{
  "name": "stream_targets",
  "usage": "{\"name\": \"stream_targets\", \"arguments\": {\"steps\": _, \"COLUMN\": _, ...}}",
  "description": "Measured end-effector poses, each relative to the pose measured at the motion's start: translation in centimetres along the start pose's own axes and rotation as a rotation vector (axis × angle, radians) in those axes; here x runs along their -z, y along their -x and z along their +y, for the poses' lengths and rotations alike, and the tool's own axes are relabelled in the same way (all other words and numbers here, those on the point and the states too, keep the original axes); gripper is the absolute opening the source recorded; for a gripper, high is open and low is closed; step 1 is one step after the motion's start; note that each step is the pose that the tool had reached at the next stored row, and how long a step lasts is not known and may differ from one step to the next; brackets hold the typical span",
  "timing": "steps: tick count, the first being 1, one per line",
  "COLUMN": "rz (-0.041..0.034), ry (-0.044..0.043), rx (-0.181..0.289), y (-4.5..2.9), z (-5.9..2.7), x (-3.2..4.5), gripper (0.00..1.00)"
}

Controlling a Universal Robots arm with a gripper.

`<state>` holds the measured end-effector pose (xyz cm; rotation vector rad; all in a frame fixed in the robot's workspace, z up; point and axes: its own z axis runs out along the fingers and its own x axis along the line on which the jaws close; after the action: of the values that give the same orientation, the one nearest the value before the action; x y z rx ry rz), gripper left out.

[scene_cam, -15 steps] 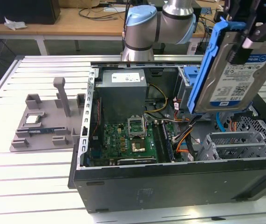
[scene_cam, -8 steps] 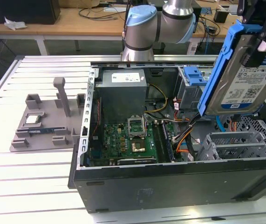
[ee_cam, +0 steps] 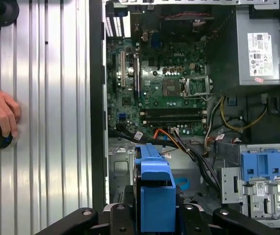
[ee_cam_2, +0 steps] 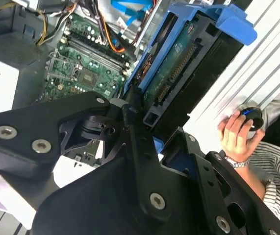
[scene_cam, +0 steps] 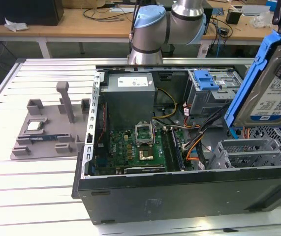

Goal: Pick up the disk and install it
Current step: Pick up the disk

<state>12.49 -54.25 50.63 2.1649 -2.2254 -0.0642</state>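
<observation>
- Claw (ee_cam_2: 147, 122) is clamped on the disk (scene_cam: 272, 93), gripping it by one end of the blue bracket.
- Disk hangs in the air at the exterior view's right, on edge and tilted, label side out, above the open case (scene_cam: 179, 191). It is not seated yet.
- Empty cage (scene_cam: 251, 152) sits just below the disk in the exterior view, and the cables (scene_cam: 199, 142) run close beside it.
- Risk: the tilt. If the disk goes down at this angle, I judge the bracket jams on the cage rails.
- Risk: the cables. A bracket corner could snag them and drag the disk off line, or knock the motherboard (scene_cam: 140, 147).
- Risk: the grip is on smooth plastic at one end, so the disk could pivot or slip and drop into the case.
- A hand (ee_cam: 0, 115) rests on the desk (scene_cam: 32, 191) beside the case, on a dark knob. It is close enough to be hit if the arm swings wide.
</observation>
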Motion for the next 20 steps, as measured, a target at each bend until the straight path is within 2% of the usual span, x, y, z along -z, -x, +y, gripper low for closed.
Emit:
{"name": "stream_targets", "arguments": {"steps": 3, "rz": 0.0000, "ry": 0.0008, "rx": -0.002, "y": 0.02, "z": -0.78, "x": -0.55, "gripper": 0.36}}
{"name": "stream_targets", "arguments": {"steps": 6, "rz": -0.0002, "ry": 0.0017, "rx": -0.005, "y": 0.05, "z": -2.08, "x": -1.65, "gripper": 0.36}}
{"name": "stream_targets", "arguments": {"steps": 7, "rz": -0.0003, "ry": 0.0018, "rx": -0.006, "y": 0.05, "z": -2.21, "x": -1.81, "gripper": 0.36}}
{"name": "stream_targets", "arguments": {"steps": 15, "rz": -0.0003, "ry": 0.0017, "rx": -0.010, "y": -0.08, "z": -2.49, "x": -3.35, "gripper": 0.36}}
{"name": "stream_targets", "arguments": {"steps": 20, "rz": -0.0003, "ry": 0.0018, "rx": -0.009, "y": -0.08, "z": -2.44, "x": -3.45, "gripper": 0.36}}
